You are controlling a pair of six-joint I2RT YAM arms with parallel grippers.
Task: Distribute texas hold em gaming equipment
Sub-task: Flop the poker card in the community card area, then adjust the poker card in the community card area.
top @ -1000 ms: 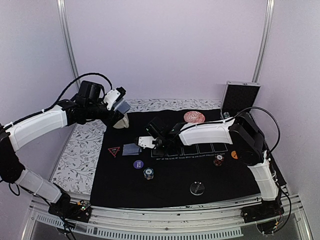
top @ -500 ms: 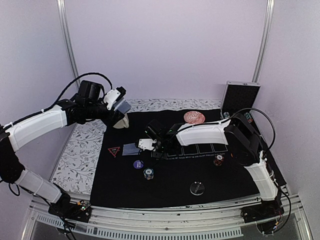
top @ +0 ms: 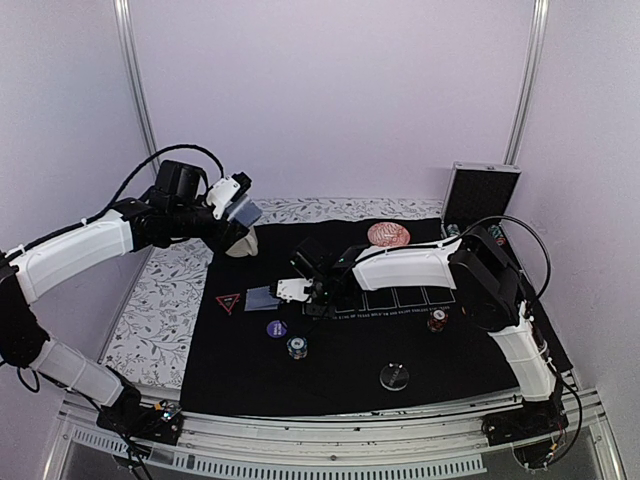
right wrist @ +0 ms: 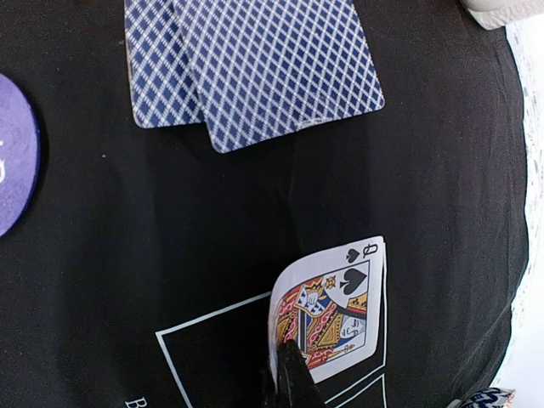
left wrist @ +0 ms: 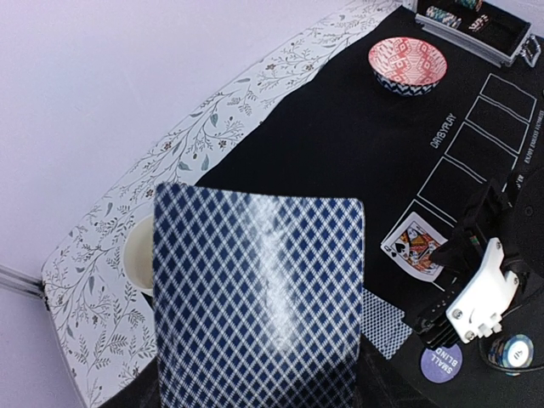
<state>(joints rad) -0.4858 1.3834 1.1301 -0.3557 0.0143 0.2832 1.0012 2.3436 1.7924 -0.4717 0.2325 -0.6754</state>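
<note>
QUEEN IN THE TIP: My right claw (right wrist: 287,378) has its jaws closed with a card's edge between them. Its point grips the face-up queen of spades playing card (right wrist: 333,302), at one short edge. The card is bent, its held end curling up off the black felt mat (top: 350,350) covering the counter, at the end of the row of white-outlined boxes (left wrist: 472,140) and askew across a printed line. Its long axis runs across the claw's line, not towards the two overlapping face-down blue diamond-backed cards (right wrist: 255,68) just beyond. The purple round disc (left wrist: 442,360) sits off to the side, apart from both.

My right arm is plainly the nearer one. My left claw (top: 236,207) hangs high over the far left of the counter, above the cream mug (top: 240,245) and well apart from the queen. It is clamped on a raised blue diamond-backed card (left wrist: 259,289); whether that is one card or a pack I cannot tell. Any squaring of the queen into its box looks like a job for the right tip, dragging along that long axis.
</note>
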